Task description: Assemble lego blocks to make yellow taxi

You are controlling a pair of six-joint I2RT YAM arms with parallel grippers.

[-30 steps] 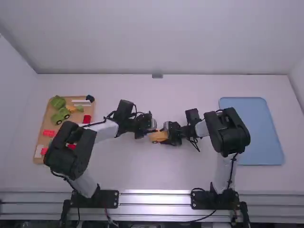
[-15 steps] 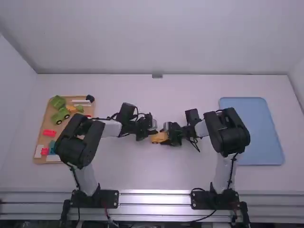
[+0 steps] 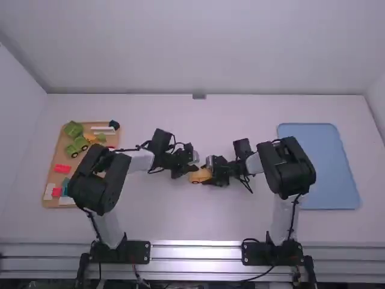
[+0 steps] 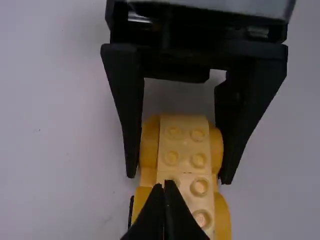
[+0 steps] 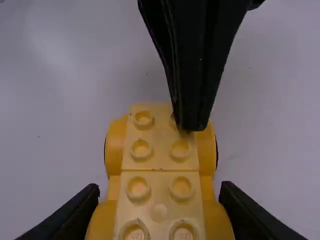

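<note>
At the middle of the counter (image 3: 198,223), the yellow stud-topped car body (image 3: 200,175) is pinched across its sides by the right pincer (image 5: 159,191); the left pincer (image 4: 166,185), pressed together, stands over its studs (image 5: 141,149). Recommended: hold the body steady, press straight down beside the seam (image 5: 160,170), keep force centred; slanted pressure could tip or split it.

Yellow studded lego car base (image 5: 160,175), rounded fenders. Upright, studs up, near middle of white table (image 3: 198,220).
</note>
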